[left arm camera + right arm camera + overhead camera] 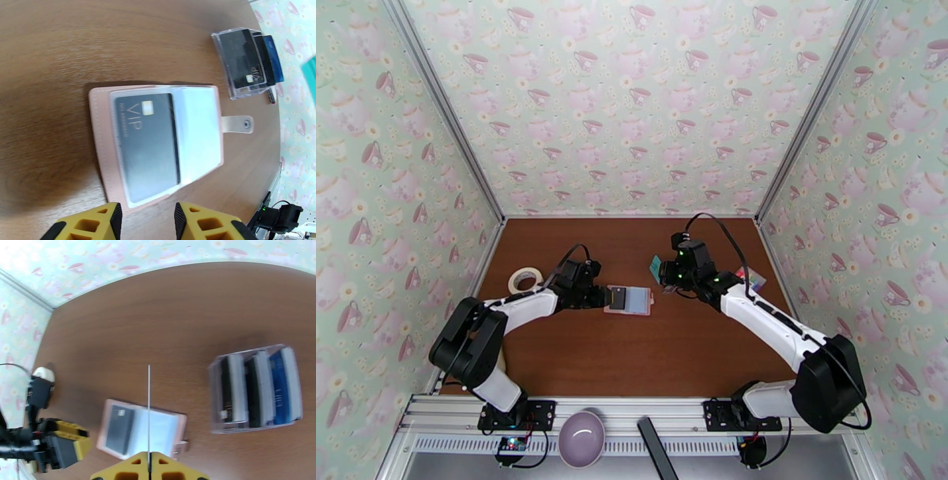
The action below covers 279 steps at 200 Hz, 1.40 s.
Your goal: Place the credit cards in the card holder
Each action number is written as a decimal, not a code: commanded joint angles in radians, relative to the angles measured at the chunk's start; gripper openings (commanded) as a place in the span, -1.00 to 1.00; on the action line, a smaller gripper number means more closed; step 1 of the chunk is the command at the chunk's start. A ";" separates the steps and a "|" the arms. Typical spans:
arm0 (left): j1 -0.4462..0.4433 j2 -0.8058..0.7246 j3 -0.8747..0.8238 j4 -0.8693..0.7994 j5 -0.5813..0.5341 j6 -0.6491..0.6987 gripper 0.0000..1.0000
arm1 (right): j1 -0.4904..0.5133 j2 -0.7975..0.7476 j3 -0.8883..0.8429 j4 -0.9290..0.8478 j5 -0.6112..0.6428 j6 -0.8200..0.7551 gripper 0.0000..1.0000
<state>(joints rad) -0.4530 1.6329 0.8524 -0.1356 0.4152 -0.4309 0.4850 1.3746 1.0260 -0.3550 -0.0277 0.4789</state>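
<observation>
Right wrist view puts the right gripper (149, 463) with its fingers pressed together on a thin card (149, 409) seen edge-on. The card stands upright, its long edge running away from the camera, beyond the right end of the card holder (142, 429). That holder lies open and flat at mid-table. From above its long axis runs left to right, snap tab (237, 124) pointing toward the right arm, and a black VIP card (148, 146) sits in the pocket nearest the left arm. The left gripper (147, 221) hangs just beside that end, fingers apart. Bare table (632, 355) surrounds the holder — a clear box (214, 398) of upright credit cards (233, 390) stands just right of the holder, a tape roll (525, 279) by the left wall.
</observation>
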 commanded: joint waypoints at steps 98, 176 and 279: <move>-0.103 0.194 0.063 0.220 0.163 -0.116 -0.16 | -0.230 0.076 -0.009 0.026 0.026 -0.126 -0.81; -0.099 0.189 0.075 0.140 0.098 -0.079 -0.17 | -0.261 0.156 0.012 0.035 0.014 -0.144 -0.79; -0.095 0.181 0.064 0.148 0.102 -0.083 -0.17 | -0.262 0.144 -0.006 0.031 0.078 -0.162 -0.42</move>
<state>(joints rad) -0.5533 1.8198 0.9119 0.0204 0.5343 -0.5240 0.2283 1.5330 1.0256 -0.3252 0.0410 0.3275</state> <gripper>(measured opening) 0.415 0.285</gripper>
